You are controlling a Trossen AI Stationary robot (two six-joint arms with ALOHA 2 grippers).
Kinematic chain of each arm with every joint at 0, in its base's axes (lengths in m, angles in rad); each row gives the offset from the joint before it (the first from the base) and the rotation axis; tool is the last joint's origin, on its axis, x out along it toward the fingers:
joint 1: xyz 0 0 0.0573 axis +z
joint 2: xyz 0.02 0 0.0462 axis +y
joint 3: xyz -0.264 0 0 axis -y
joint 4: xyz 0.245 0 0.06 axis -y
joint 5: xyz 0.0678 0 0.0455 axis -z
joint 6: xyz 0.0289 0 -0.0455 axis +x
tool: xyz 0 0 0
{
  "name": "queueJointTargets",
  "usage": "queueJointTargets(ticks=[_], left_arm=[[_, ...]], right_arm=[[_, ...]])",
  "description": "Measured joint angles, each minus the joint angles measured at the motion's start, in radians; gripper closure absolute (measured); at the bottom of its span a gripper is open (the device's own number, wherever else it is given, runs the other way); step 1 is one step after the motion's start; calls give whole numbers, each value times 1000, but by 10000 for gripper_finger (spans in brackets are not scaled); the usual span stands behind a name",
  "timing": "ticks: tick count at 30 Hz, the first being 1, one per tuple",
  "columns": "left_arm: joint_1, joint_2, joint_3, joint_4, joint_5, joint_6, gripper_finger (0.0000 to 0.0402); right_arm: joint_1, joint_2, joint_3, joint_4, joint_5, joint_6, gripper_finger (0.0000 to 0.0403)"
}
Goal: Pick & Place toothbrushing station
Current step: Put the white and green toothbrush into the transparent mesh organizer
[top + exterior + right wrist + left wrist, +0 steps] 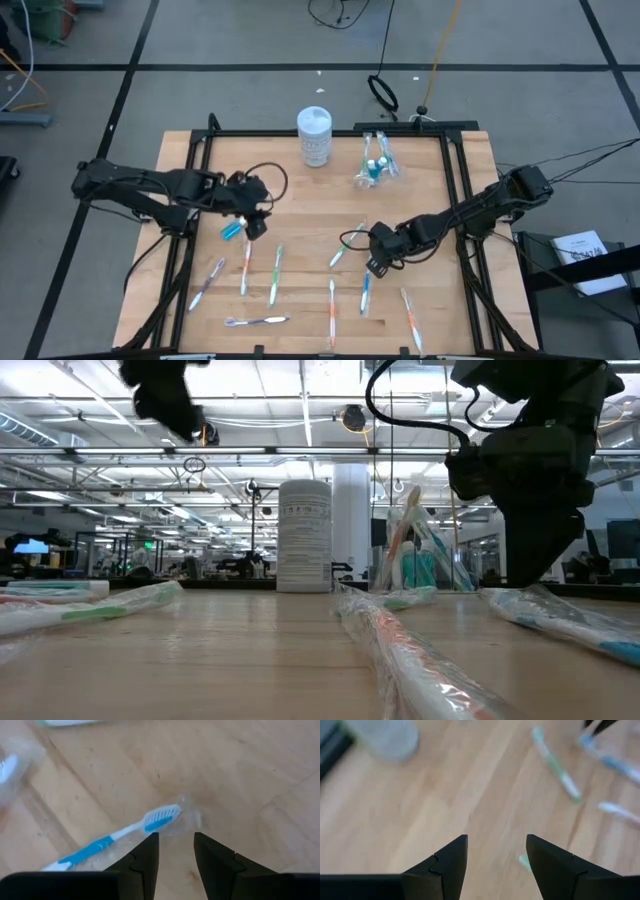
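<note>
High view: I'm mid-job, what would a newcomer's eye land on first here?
Wrapped toothbrushes lie scattered over the near half of the wooden table, among them a blue toothbrush just ahead of the open right gripper. At the far edge stand a white canister and a bunch of wrapped brushes leaning together around small blue bottles. The open left gripper hovers by a blue bottle.

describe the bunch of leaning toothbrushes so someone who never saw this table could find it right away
Start at the white lidded canister near the table's far edge. Just to its right stands the bunch, a few wrapped toothbrushes leaning together around small blue bottles. Every other brush lies flat on the wood; only this bunch is propped up.
</note>
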Motion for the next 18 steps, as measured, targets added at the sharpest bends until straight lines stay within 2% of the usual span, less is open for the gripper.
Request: queueJointTargets(ticks=[4,10,14,18], left_arm=[[-29,0,-118,41,38,-164,192],[-71,23,-327,273,134,-386,192],[-104,74,-429,456,170,-459,192],[-139,168,-475,583,221,-502,192]], right_arm=[[-19,0,0,1,4,27,286],[-35,0,0,1,-45,12,286],[-36,0,0,5,-42,-8,287],[-36,-1,0,9,-42,-21,287]])
